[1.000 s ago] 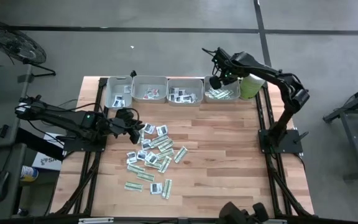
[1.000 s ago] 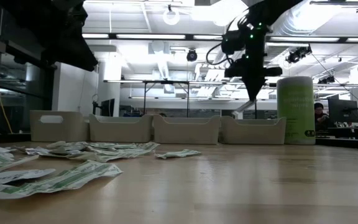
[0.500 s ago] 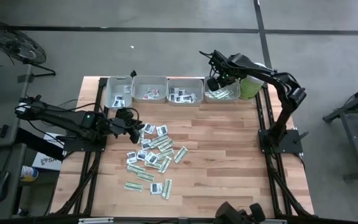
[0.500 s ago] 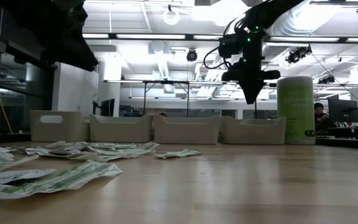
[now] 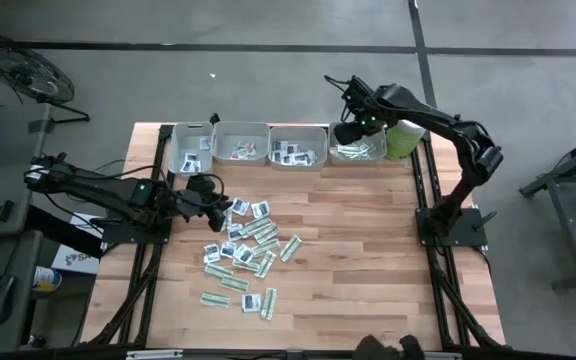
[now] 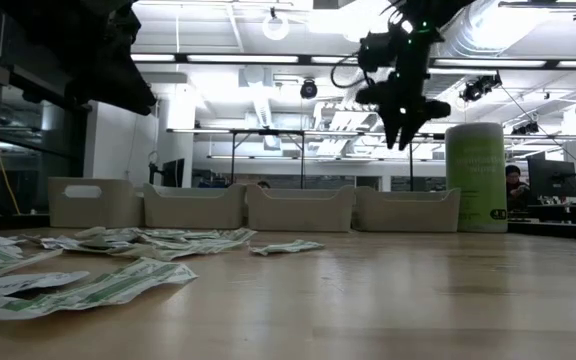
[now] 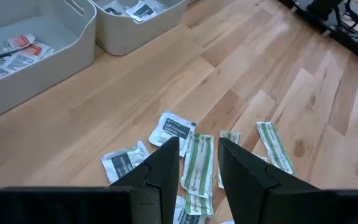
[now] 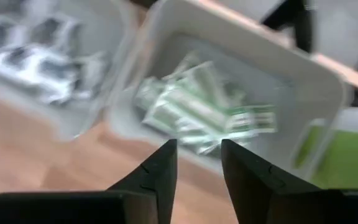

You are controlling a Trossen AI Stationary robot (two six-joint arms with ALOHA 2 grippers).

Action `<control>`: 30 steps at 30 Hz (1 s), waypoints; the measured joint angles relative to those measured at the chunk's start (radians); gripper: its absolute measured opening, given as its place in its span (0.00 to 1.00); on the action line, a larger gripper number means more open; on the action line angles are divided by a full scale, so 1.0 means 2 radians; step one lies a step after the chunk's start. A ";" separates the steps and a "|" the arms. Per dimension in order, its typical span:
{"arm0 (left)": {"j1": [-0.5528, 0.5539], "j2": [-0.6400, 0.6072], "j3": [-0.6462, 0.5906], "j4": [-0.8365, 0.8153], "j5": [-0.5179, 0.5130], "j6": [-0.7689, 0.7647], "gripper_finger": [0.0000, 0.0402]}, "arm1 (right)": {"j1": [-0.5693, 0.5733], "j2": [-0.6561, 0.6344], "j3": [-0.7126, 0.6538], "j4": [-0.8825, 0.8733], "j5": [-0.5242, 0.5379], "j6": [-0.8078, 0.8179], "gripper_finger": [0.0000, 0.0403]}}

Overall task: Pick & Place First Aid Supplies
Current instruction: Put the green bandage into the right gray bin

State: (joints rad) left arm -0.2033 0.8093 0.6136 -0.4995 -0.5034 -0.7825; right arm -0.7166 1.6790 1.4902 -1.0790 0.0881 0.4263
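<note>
Hovering above the far-right tray (image 5: 358,150), our right gripper (image 5: 346,131) shows its two fingers (image 8: 160,177) parted with nothing between them, and green-striped strips (image 8: 207,121) lie heaped in the tray right under it. We judge this drop to be done, so the clean way on is to lift straight up, clear the tray wall and the green tub (image 5: 403,138) just to its right, and only then swing back toward the pile. Our left gripper (image 5: 211,198) hangs high at the far-left edge of the loose sachets (image 5: 246,250), fingers (image 7: 164,168) a narrow gap apart and empty, lined up over one green-white strip (image 7: 197,171). For that pick we would come down straight, straddle the strip across its narrow width and close gently, since neighbours touch it and could ride along. The supplies are small flat packets: narrow pale strips with green stripes, and squarish white ones with dark print (image 7: 173,130). Most lie scattered on the wooden table (image 5: 368,260) left of centre, some overlapping; sorted ones rest in the four grey trays along the far edge, including the tray (image 7: 36,68) with red-marked packets. Being thin and limp, they will likely bend and slide rather than lift cleanly.
</note>
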 joint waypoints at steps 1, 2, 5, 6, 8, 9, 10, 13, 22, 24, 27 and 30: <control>0.000 0.000 0.000 0.000 0.000 0.000 0.28 | 0.007 -0.003 0.000 0.000 -0.010 -0.001 0.29; 0.000 0.000 0.000 0.000 0.000 0.000 0.28 | 0.016 -0.004 0.000 0.001 -0.018 -0.002 0.29; 0.000 0.000 0.000 0.000 0.000 0.002 0.28 | 0.052 -0.004 0.000 0.001 -0.036 0.008 0.30; 0.000 0.000 0.000 0.000 0.000 0.005 0.28 | 0.066 -0.004 0.000 0.003 -0.040 0.010 0.30; 0.000 0.000 0.000 0.000 0.003 0.010 0.28 | 0.097 -0.004 0.000 0.012 -0.039 0.018 0.30; 0.000 0.000 0.000 0.000 0.005 0.011 0.28 | 0.113 -0.005 0.000 0.018 -0.038 0.021 0.30; 0.000 0.000 0.000 0.000 0.008 0.012 0.28 | 0.129 -0.005 0.000 0.024 -0.038 0.022 0.30; 0.000 0.000 0.000 0.000 0.009 0.016 0.28 | 0.177 -0.005 0.000 0.044 -0.038 0.019 0.30; 0.000 0.000 0.000 0.000 0.018 0.027 0.28 | 0.299 0.011 0.000 0.101 -0.016 0.035 0.30; 0.000 0.000 0.000 0.000 0.023 0.034 0.28 | 0.319 0.020 0.000 0.121 -0.018 0.045 0.30; 0.000 0.000 0.000 0.001 0.027 0.039 0.28 | 0.343 0.041 0.000 0.152 -0.023 0.056 0.32; 0.000 0.000 0.000 0.002 0.030 0.039 0.28 | 0.360 0.067 0.000 0.172 -0.035 0.081 0.37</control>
State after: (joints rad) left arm -0.2031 0.8089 0.6144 -0.4965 -0.4438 -0.7036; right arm 0.0034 1.8135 1.4909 -0.7354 0.0183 0.5874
